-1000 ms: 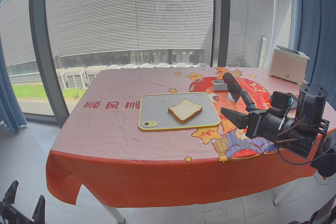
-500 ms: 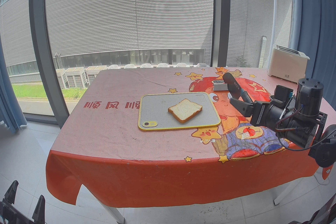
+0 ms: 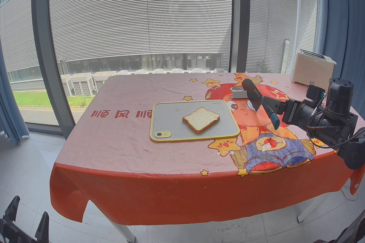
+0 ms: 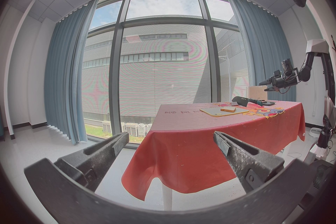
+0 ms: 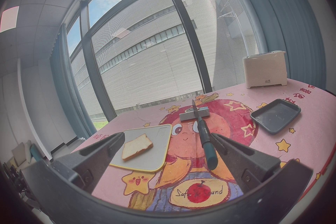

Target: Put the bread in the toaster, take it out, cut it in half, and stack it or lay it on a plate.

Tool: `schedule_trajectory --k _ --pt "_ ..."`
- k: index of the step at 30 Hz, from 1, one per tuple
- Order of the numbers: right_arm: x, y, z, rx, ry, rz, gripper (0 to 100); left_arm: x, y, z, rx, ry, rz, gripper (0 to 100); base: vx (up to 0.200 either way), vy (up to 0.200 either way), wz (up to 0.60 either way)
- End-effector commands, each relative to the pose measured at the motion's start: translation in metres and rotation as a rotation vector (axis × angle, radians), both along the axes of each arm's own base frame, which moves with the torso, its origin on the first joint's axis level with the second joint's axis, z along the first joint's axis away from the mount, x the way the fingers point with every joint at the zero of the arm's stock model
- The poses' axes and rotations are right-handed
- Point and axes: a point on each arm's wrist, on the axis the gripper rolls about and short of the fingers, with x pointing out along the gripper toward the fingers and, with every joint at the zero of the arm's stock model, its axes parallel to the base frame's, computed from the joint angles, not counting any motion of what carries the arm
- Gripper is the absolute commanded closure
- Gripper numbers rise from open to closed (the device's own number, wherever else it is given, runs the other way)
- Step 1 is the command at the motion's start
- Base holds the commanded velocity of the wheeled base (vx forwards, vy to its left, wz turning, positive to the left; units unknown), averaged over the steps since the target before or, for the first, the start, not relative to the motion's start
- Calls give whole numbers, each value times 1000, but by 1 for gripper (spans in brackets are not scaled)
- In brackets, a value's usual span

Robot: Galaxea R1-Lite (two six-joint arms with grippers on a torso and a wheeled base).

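A slice of bread [image 3: 200, 119] lies flat on a grey cutting board with a yellow rim [image 3: 171, 118] at the table's middle. Right of the board, a black-bladed knife with a teal handle [image 3: 261, 100] leans on a small grey rest [image 3: 238, 93]. My right gripper [image 3: 268, 103] hangs open in the air above the table, just right of the knife handle [image 5: 210, 153], holding nothing. The white toaster [image 3: 312, 69] stands at the far right corner. A dark rectangular plate [image 5: 275, 115] lies in front of it. My left gripper [image 4: 168, 151] is open and low, off the table's near left side.
An orange printed cloth [image 3: 159, 186] covers the table and hangs over its front edge. Large windows and blue curtains [image 3: 342, 27] stand behind the table. Bare cloth stretches left of and in front of the cutting board.
My right gripper has shifted a little to the right, beside the knife handle. Bread, board and knife have not moved.
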Motion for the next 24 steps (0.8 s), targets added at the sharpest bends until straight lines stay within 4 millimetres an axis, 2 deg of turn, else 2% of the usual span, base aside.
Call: schedule_trajectory --k 1,11,19,20,21,24 --pt "9 -5 -5 1 10 -16 0 0 0 -5 0 1 0 0 0 0 0" --pt "12 -3 5 43 -7 46 0 0 0 -5 0 1 0 0 0 0 0" --pt "25 -5 30 57 -54 30 0 0 0 -5 0 1 0 0 0 0 0" --pt "33 -7 37 58 -57 19 0 0 0 -5 0 1 0 0 0 0 0" --pt "33 -7 37 58 -57 19 0 0 0 -5 0 1 0 0 0 0 0" --pt "55 -7 41 59 -56 12 0 0 0 -5 0 1 0 0 0 0 0"
